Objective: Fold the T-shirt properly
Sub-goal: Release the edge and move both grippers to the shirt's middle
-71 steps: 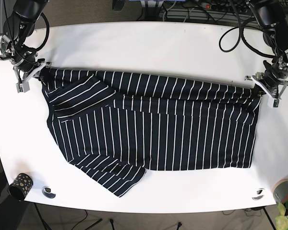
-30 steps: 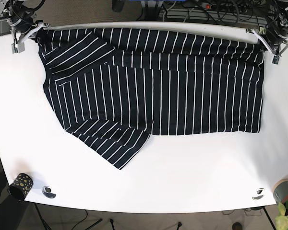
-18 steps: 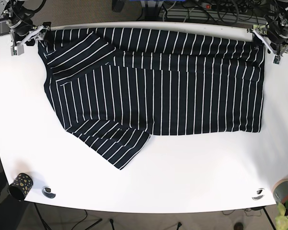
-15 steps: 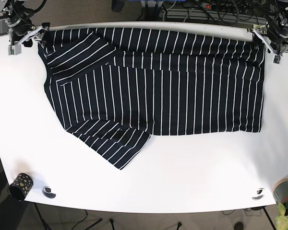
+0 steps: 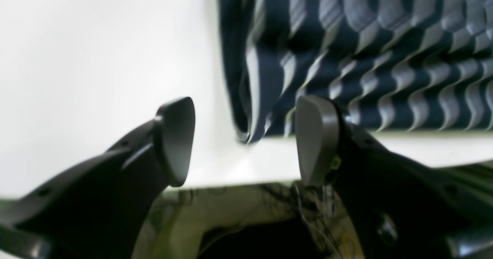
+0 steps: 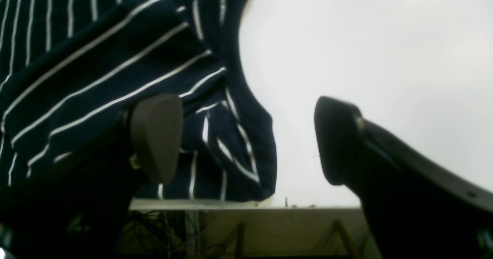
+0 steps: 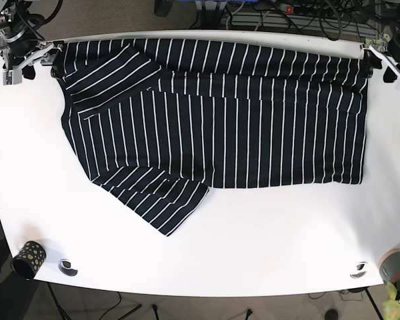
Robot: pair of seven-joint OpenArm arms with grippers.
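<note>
T-shirt (image 7: 213,120): dark navy, thin white stripes, spread flat on the white desk (image 7: 253,247), top edge along the far desk edge. One sleeve folded in over the body near the right gripper's corner; another sleeve sticks out at the near side.

Right gripper (image 6: 246,139): fingers (image 6: 156,136) wide apart, nothing clamped. The shirt corner lies on the desk between them, nearer the finger that sits over the cloth; the other finger is over bare desk. Contact with the cloth cannot be judged.

Left gripper (image 5: 244,139): fingers (image 5: 316,136) partly open, holding nothing. The bunched, rippled corner of the shirt lies just beyond the gap; one finger overlaps the cloth edge, the other is over bare desk. View is blurred.

Base view: both grippers sit at the far corners of the shirt.
</note>
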